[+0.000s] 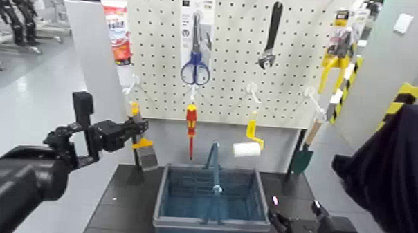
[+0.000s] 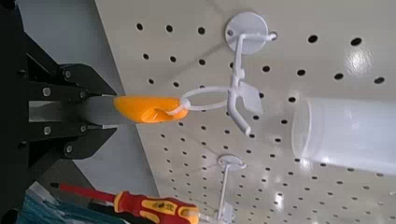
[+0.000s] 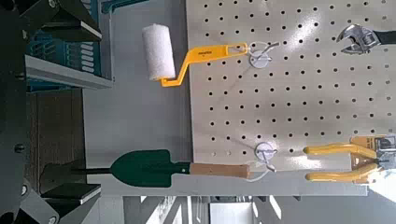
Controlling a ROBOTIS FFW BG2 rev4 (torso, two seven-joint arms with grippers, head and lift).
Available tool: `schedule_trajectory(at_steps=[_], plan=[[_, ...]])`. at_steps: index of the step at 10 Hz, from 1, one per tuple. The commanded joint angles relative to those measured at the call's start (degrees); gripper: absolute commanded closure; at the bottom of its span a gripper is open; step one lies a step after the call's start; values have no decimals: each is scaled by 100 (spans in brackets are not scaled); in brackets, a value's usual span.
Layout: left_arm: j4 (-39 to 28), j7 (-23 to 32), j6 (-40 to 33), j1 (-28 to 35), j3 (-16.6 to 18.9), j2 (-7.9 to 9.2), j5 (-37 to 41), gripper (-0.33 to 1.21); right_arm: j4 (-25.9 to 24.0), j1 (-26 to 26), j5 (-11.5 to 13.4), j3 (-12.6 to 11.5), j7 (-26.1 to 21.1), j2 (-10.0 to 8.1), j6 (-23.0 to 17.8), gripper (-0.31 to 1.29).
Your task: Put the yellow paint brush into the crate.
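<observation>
The yellow paint brush (image 1: 143, 146) hangs at the lower left of the pegboard, handle up and grey bristles down. My left gripper (image 1: 137, 129) is shut on its handle. In the left wrist view the left gripper (image 2: 98, 110) clamps the yellow handle (image 2: 148, 109), whose white loop still hangs on the white hook (image 2: 213, 99). The crate (image 1: 211, 225), blue-grey with a blue hoop handle, stands on the dark table below the board, to the right of the brush. My right gripper (image 1: 293, 231) rests low beside the crate's right end, open and holding nothing.
On the pegboard hang a red-and-yellow screwdriver (image 1: 191, 126), blue scissors (image 1: 195, 68), a wrench (image 1: 271, 34), a yellow-handled paint roller (image 1: 248, 146), a green trowel (image 1: 301, 158) and yellow pliers (image 3: 341, 161). A dark cloth-covered shape (image 1: 402, 178) stands at the right.
</observation>
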Motion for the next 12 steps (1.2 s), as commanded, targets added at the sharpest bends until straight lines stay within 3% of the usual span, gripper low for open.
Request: schedule_trajectory(at_steps=[1,7,12], plan=[[-1010,150,394,577,410,60,-141,117,-4,15,0,-14,-9,-18,5,16],[-3400,686,1554,1816,1658,86,-633,117,14,6,0,3,-18,-26,5,16],[-5061,1047,2609,2309,1992,-89,-537,117,14,6,0,12,-35,-26,5,16]])
